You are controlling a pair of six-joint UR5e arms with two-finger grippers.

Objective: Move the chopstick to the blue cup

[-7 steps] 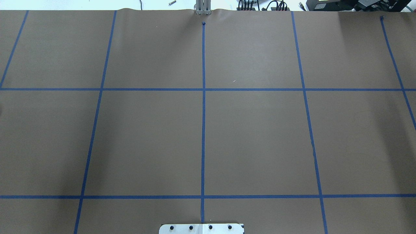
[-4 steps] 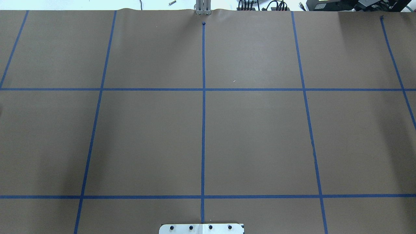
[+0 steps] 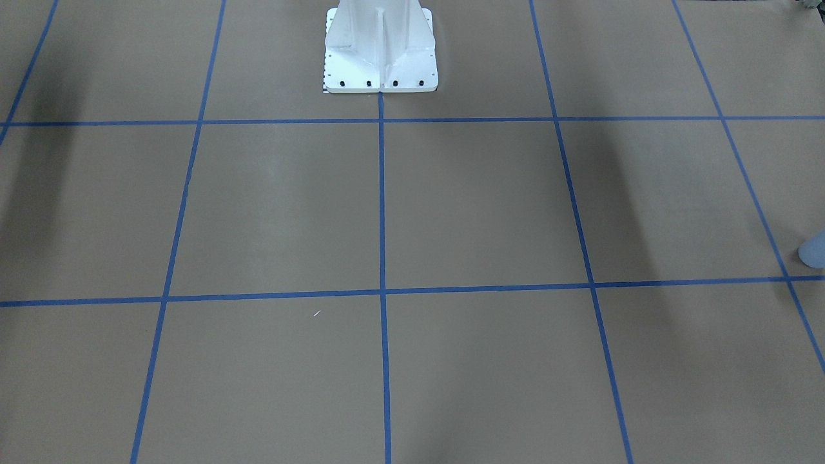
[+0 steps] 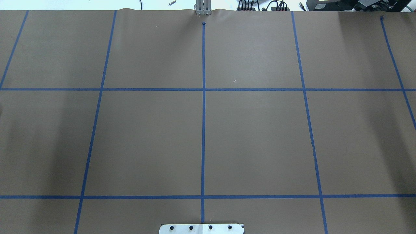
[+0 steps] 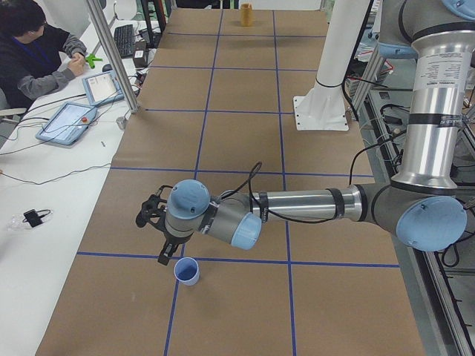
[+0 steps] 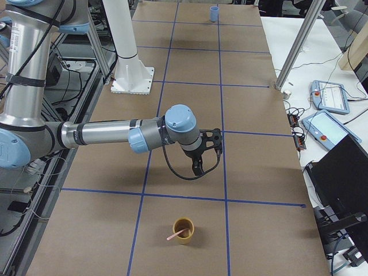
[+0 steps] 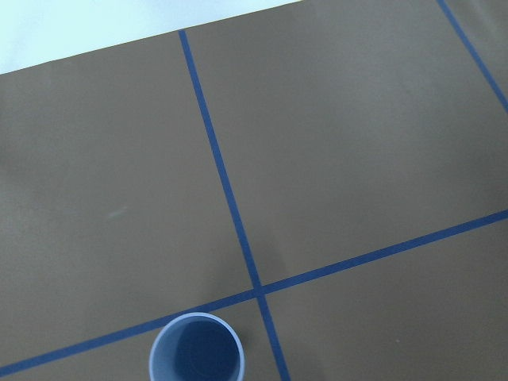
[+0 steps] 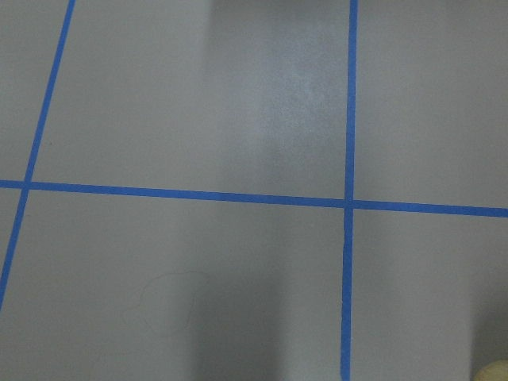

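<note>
Chopstick (image 6: 177, 234), thin pale pink stick, is leaning in a tan cup (image 6: 184, 240) near the right pincer (image 6: 196, 171). Pale blue plastic cup (image 5: 186, 271) is sitting just beside the left pincer (image 5: 163, 256). Both pincers' grip: empty. Risk: thin stick slipping in an off-centre pinch, or dragging and tipping the tan cup.

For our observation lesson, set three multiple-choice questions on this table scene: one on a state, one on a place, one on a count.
1. The blue cup is:
A) upright and empty
B) on its side
C) upside down

2. The chopstick is:
A) lying flat
B) held in a gripper
C) leaning in the tan cup

3. Cups on the table:
A) one
B) two
C) three

Answers:
1 A: the left wrist view looks straight into its bare inside.
2 C: the right side view shows the stick's lower end inside that cup.
3 B: the side views show one cup towards each end of the table.
</note>
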